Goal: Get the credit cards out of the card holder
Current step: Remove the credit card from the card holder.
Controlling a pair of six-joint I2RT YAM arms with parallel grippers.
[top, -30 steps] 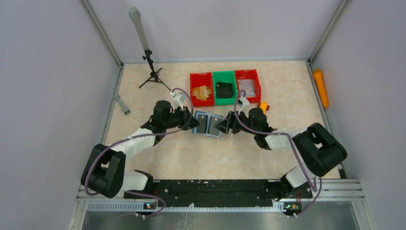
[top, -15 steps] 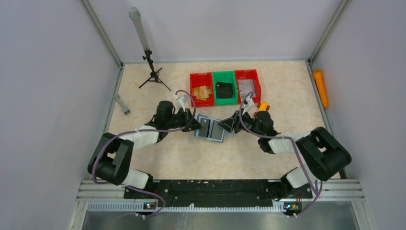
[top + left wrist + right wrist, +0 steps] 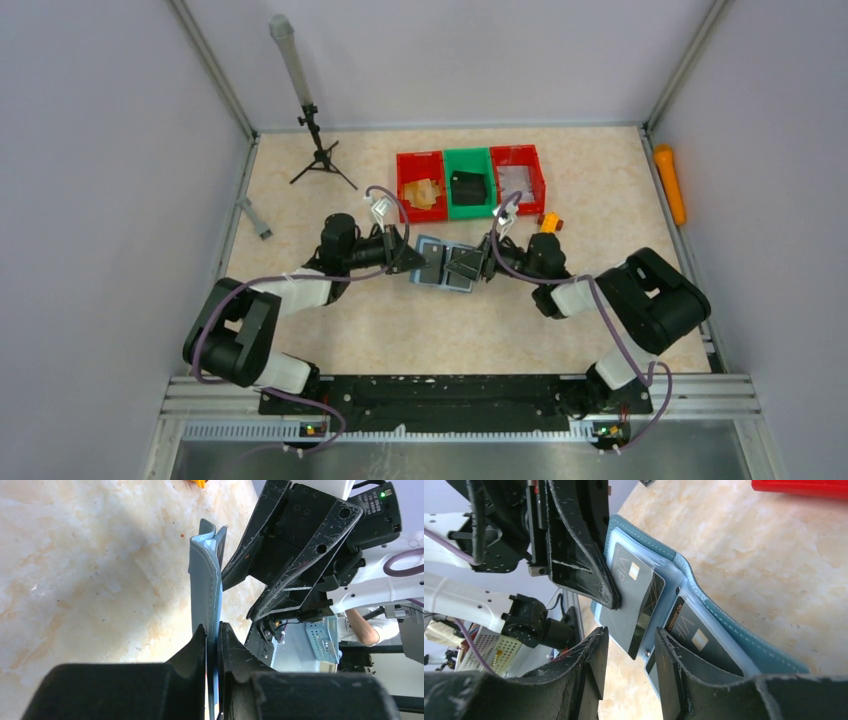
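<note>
Advanced since a second ago: right pincer (image 3: pixel 630 632), then at the outer edge of the card holder (image 3: pixel 734 630), now over its open half, jaws narrower than before. Straddling the loose corner of a grey card (image 3: pixel 631 597) that sticks half out; jaws apart, contact with the card not certain. Directly opposite, just beyond that card: left pincer (image 3: pixel 214 630), clamped on the holder's far flap. Holder held up above the bench (image 3: pixel 400 320), between the two pincers. Second card (image 3: pixel 696 640) tucked in a clear sleeve (image 3: pixel 724 650) just beside the right finger. Step in hand, by judgement: taking hold of the first card for extraction. Next move: finish closing on the card alone, not the sleeve, then pull straight away from the left pincer with the flap held fast.
</note>
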